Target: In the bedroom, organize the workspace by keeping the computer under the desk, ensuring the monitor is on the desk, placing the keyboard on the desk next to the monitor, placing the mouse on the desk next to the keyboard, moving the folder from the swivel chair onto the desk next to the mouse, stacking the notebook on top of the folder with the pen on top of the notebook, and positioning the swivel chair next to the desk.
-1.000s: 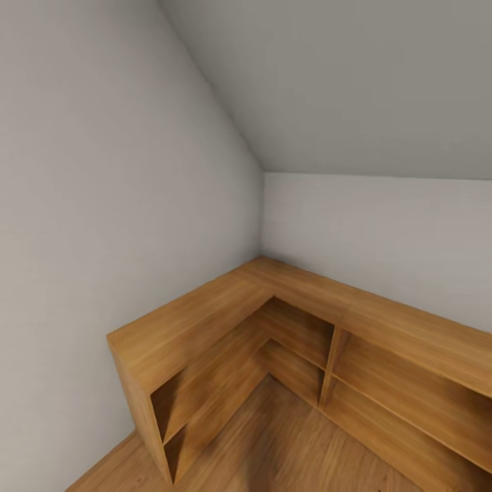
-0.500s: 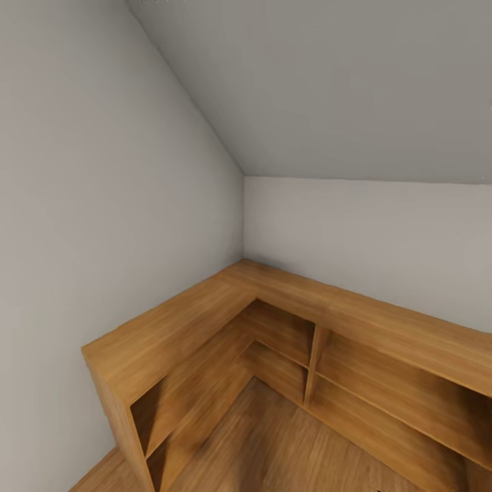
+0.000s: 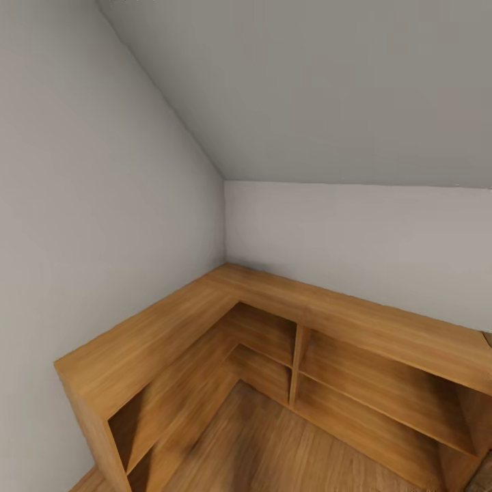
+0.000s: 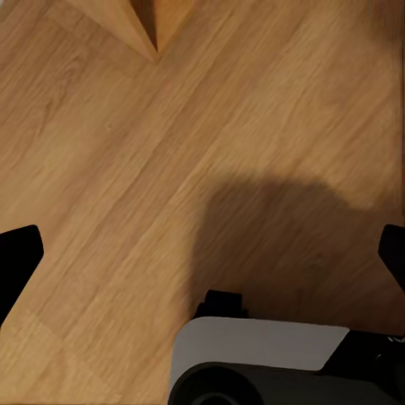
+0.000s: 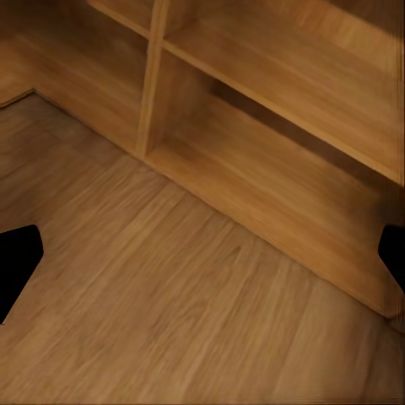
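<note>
I face a room corner with a light wood L-shaped shelf cabinet [image 3: 205,314], which is not the desk. The desk, swivel chair, monitor and the other workspace items are out of view. My left gripper [image 4: 202,253] hangs open over bare wood floor [image 4: 110,169], its black fingertips [image 4: 17,261] wide apart and holding nothing. My right gripper [image 5: 202,257] is open too, with nothing between its fingertips [image 5: 17,261], and it looks at the floor in front of the cabinet's lower shelves [image 5: 278,186].
The cabinet runs along both grey walls [image 3: 89,205] and meets in the corner, with open shelf bays [image 3: 266,355] facing the wood floor [image 3: 273,444]. A sloped ceiling [image 3: 328,89] hangs over it. My white and black base [image 4: 270,363] casts a shadow on the floor.
The head camera has turned right, so the cabinet and the corner sit further left in the picture. More of the cabinet's right run shows now.
</note>
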Robot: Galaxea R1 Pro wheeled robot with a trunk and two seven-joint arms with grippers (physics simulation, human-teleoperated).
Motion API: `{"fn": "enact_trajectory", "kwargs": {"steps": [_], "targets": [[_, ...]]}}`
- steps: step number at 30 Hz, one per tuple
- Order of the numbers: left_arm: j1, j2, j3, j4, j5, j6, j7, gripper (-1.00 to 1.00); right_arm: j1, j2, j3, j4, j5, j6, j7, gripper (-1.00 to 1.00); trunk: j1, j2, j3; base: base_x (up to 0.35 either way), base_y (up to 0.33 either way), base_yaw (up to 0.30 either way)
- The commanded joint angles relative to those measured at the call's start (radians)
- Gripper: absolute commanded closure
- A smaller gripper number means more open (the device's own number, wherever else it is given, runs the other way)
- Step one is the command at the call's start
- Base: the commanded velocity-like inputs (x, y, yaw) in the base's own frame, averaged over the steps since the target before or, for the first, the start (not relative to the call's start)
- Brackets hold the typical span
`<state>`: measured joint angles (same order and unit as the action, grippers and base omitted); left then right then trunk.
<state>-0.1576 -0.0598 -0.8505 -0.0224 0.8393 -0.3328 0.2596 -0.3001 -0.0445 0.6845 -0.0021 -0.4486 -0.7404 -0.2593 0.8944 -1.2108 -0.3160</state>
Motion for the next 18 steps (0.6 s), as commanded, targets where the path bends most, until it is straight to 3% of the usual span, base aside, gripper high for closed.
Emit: {"fn": "enact_trajectory", "kwargs": {"steps": [1,9,11,13,18], "targets": [[0.000,0.000,-0.009,-0.001,0.004,-0.002,0.006,-1.00,-0.001,0.000,0.008,-0.001,-0.004,0.000,-0.006,-1.00,0.000,-0.001,0.000,0.000,0.000,-0.199],[0.000,0.000,-0.009,0.000,0.004,-0.002,0.006,-1.00,-0.001,0.018,0.008,-0.026,-0.009,0.002,-0.006,-1.00,0.000,-0.001,0.008,0.000,0.000,-0.203],[0.000,0.000,-0.009,0.000,0.004,-0.002,0.006,-1.00,-0.001,0.037,0.008,-0.052,-0.010,0.005,-0.006,-1.00,0.000,-0.001,0.010,0.000,0.000,-0.204],[0.000,0.000,-0.009,0.000,0.004,-0.002,0.006,-1.00,-0.004,0.100,0.006,-0.077,-0.008,0.042,-0.015,-1.00,0.000,-0.001,0.012,0.000,0.000,-0.218],[0.000,0.000,-0.009,0.000,0.004,-0.001,0.006,-1.00,-0.008,0.107,0.002,-0.082,-0.008,0.063,-0.015,-1.00,0.000,-0.001,0.016,0.000,0.000,-0.225]]}}
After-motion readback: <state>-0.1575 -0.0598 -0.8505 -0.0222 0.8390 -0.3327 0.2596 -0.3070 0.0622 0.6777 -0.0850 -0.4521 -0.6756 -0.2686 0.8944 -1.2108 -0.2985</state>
